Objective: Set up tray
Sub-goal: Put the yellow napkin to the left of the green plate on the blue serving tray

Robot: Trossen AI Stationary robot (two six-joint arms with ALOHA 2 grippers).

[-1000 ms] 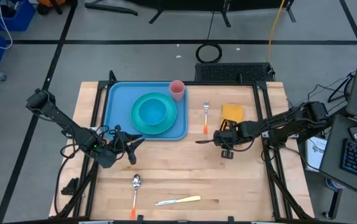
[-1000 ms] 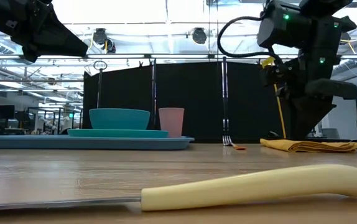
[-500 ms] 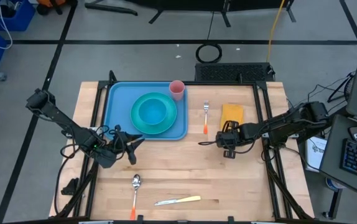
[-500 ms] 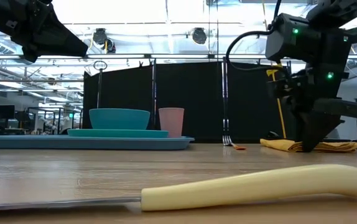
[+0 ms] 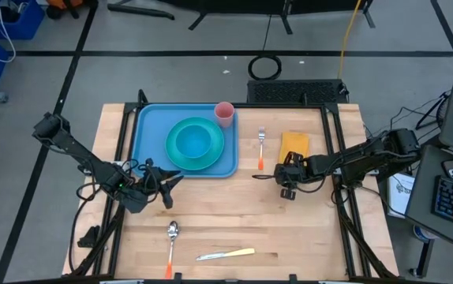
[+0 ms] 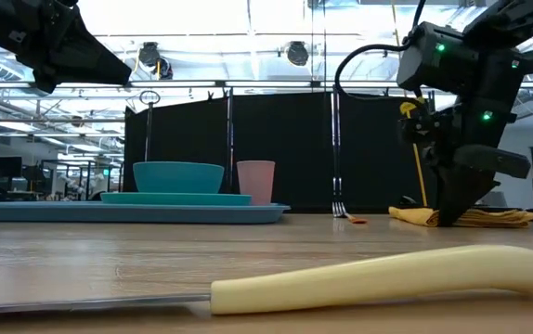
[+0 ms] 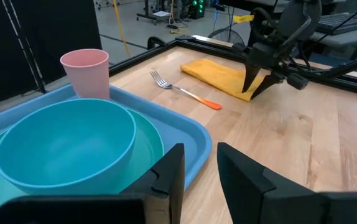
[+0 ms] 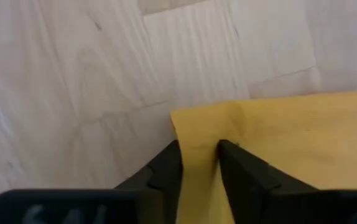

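Note:
The light-blue tray [image 5: 149, 130] lies far left on the table. It carries a teal plate [image 5: 177, 158], a teal bowl [image 5: 194, 141] and a pink cup [image 5: 224, 113]. A folded yellow napkin [image 5: 294, 143] lies flat to the tray's right, past an orange-handled fork [image 5: 261, 150]. My right gripper [image 5: 289, 163] points down at the napkin's near end, closing on it. My left gripper [image 5: 171, 183] hovers open, just near of the tray's near edge [image 7: 194, 134]. My right gripper [image 8: 198, 165] comes from above, pointing down, onto the napkin's near edge beside a corner [image 8: 181, 124]. A narrow strip of the yellow cloth [image 8: 198, 152] sits between its two fingers. The rest of the napkin [image 8: 290, 143] lies flat on the table. How many layers are between them I cannot tell.
A spoon [image 5: 171, 237] and a cream-handled knife [image 5: 226, 254] lie near the table's near edge. Bare wood lies between them and the tray. Black frame rails run along the table's left and right sides.
My right gripper came down onto the napkin's near end, then shifted slightly along it. The napkin has stayed flat where it was.

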